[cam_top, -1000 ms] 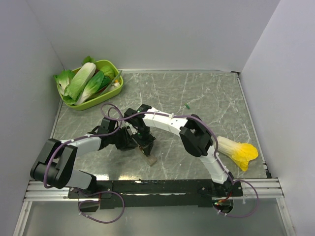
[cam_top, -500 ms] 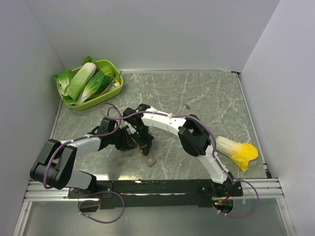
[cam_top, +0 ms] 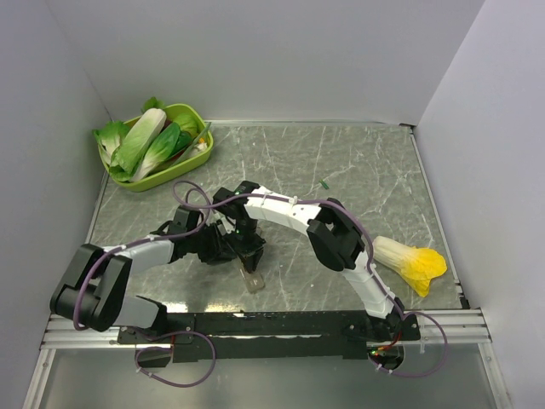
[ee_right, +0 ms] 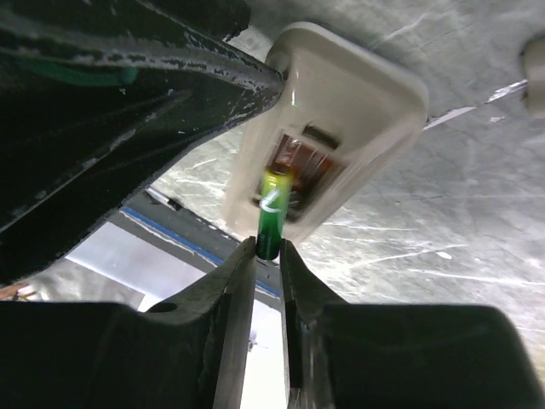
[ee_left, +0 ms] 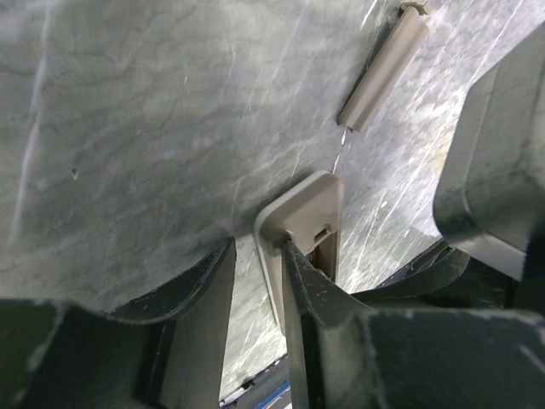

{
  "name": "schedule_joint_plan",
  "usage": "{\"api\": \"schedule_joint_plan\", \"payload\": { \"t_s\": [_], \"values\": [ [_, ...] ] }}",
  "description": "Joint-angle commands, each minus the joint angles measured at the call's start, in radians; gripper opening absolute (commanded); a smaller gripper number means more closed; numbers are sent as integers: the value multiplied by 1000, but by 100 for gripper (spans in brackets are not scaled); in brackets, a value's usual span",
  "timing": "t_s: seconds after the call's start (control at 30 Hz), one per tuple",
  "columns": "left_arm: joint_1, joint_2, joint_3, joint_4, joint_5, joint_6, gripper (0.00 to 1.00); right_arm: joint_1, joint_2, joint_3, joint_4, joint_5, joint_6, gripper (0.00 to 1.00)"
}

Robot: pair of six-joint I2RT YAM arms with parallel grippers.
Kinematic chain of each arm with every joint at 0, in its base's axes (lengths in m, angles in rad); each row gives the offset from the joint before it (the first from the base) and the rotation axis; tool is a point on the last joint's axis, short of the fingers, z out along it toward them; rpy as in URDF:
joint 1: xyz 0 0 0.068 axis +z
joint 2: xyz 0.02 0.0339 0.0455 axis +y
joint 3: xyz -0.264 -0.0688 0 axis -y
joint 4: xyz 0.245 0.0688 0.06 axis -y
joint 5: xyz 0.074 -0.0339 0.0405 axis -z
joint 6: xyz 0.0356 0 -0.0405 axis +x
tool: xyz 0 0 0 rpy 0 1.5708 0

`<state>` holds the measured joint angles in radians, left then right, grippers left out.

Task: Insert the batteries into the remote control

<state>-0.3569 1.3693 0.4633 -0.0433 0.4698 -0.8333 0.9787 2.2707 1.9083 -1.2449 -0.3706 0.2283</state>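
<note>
The remote control juts out toward the table's near edge, grey-brown reverse side up and its battery bay open. My left gripper is part open around one long edge of the remote control. My right gripper is shut on the lower end of a green battery. The battery's upper end sits in the open bay. In the top view both grippers meet just behind the remote, the left gripper beside the right gripper. A second green battery lies alone on the table further back.
A slim grey-brown strip lies on the table beyond the remote. A green bowl of leafy vegetables stands at the back left. A yellow-white vegetable lies at the right near the right arm. Walls enclose the table.
Both grippers and the remote have shifted slightly left and toward the near edge. The remote now points more straight down in the top view.
</note>
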Motion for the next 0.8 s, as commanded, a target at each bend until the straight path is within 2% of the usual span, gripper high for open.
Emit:
{"api": "schedule_joint_plan", "payload": {
  "t_s": [0.0, 0.17, 0.33, 0.6, 0.77],
  "values": [
    [-14, -44, 8, 16, 3, 42, 36, 15, 1, -17, 8, -37, 22, 25],
    [-14, -59, 15, 6, 1, 43, 37, 14, -14, -41, 30, -36, 39, 16],
    [-14, -67, 17, -1, -2, 43, 38, 17, -19, -60, 36, -42, 57, 15],
    [-14, -101, 25, -26, -16, 49, 40, 12, -63, -110, 51, 2, 101, 3],
    [-13, -124, 23, -38, -31, 46, 43, 11, -97, -107, 64, 13, 135, 2]
  ]
}}
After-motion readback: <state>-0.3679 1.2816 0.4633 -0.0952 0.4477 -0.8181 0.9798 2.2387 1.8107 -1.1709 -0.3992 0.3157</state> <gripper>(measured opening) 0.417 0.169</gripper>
